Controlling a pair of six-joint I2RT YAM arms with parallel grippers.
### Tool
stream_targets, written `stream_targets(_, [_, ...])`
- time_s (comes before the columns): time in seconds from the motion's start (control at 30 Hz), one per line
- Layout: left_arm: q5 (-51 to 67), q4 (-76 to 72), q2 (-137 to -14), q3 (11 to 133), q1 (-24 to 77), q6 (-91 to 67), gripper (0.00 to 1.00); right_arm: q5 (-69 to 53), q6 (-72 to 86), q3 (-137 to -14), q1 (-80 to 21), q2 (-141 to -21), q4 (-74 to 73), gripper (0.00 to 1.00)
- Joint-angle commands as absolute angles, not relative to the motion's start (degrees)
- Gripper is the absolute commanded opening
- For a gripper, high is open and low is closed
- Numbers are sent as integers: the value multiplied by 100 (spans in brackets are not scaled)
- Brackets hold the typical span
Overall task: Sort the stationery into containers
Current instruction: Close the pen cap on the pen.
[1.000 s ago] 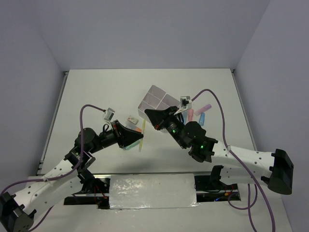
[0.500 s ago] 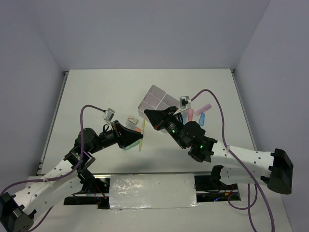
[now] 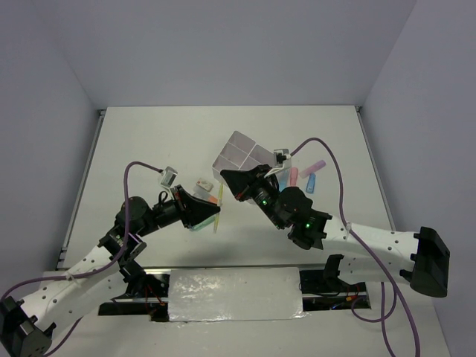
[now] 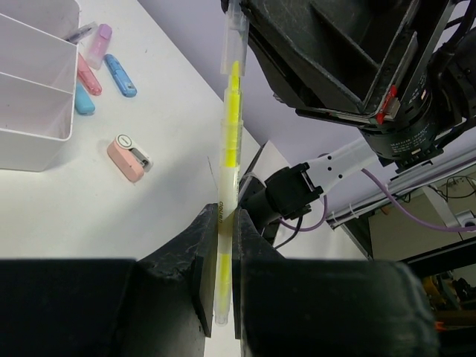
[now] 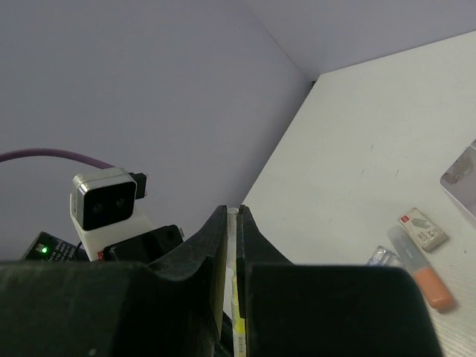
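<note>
A thin yellow pen is held off the table by both grippers at once. My left gripper is shut on its lower end, and the pen runs up from there to the right arm's black fingers. My right gripper is shut on the pen's clear other end. From above, the left gripper and right gripper are apart, with a stretch of the yellow pen between their tips. The white divided box stands just behind them, its white walls at the left wrist view's left edge.
Pink and blue highlighters lie right of the box. A pink stapler lies near the box's corner. An eraser and an orange highlighter lie left of the box, a green highlighter under the left gripper.
The right arm has shifted very slightly to the left. Both grippers stay shut on the pen.
</note>
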State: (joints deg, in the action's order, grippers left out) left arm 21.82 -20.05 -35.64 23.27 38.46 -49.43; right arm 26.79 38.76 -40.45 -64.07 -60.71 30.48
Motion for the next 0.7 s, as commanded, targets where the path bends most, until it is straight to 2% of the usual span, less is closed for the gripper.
stream_targets(0.0, [2083, -2224, -3454, 2610, 3876, -4799, 0, 2742, 3735, -4061, -6477, -6073, 3147, 0])
stream_targets(0.67, [1942, -2355, -3472, 2804, 3876, -4623, 0, 2795, 3656, -4025, -6548, -6143, 2918, 0])
